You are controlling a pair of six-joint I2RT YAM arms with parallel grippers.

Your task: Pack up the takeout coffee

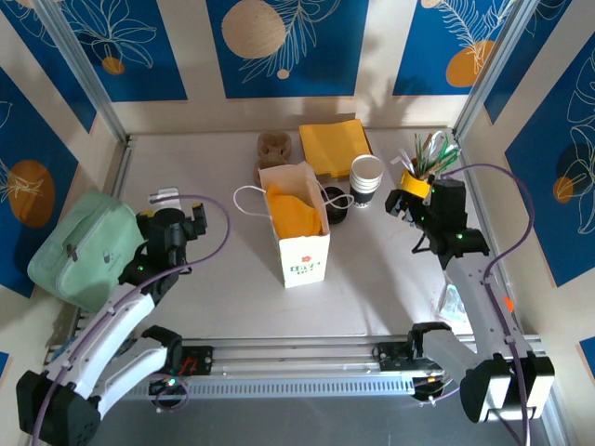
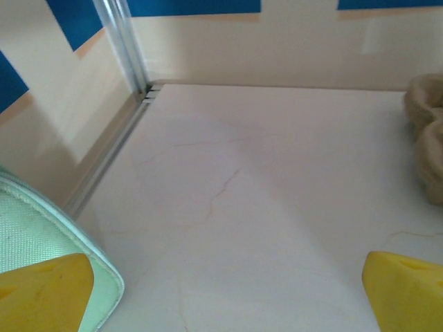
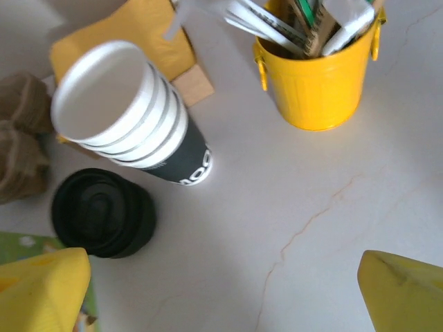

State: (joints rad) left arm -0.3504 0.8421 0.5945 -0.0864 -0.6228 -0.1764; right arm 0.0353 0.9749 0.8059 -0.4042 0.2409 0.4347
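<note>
**A:** What are the 2 pincers doing?

**B:** The left pincer (image 2: 225, 297) holds its yellow fingers (image 2: 41, 294) spread wide with nothing between them, over bare table (image 2: 242, 194). A green pouch (image 2: 41, 235) lies just beside its left finger. The right pincer (image 3: 225, 297) is spread wide and empty too.

**A:** And the takeout coffee?

**B:** I cannot tell where it is. A white paper bag (image 1: 302, 246) stands upright between the 2 pincers, mouth open and filled with yellow paper (image 1: 296, 209). The cup may sit hidden under that paper, but that is a guess.

**A:** What lies ahead of the right pincer?

**B:** A stack of white cups (image 3: 121, 104) ahead and left, a yellow bucket (image 3: 318, 83) of stirrers ahead and right, and loose black lids (image 3: 102, 211) near its left finger. Both pincers stand well clear of the bag, probably so nothing tips it.
</note>
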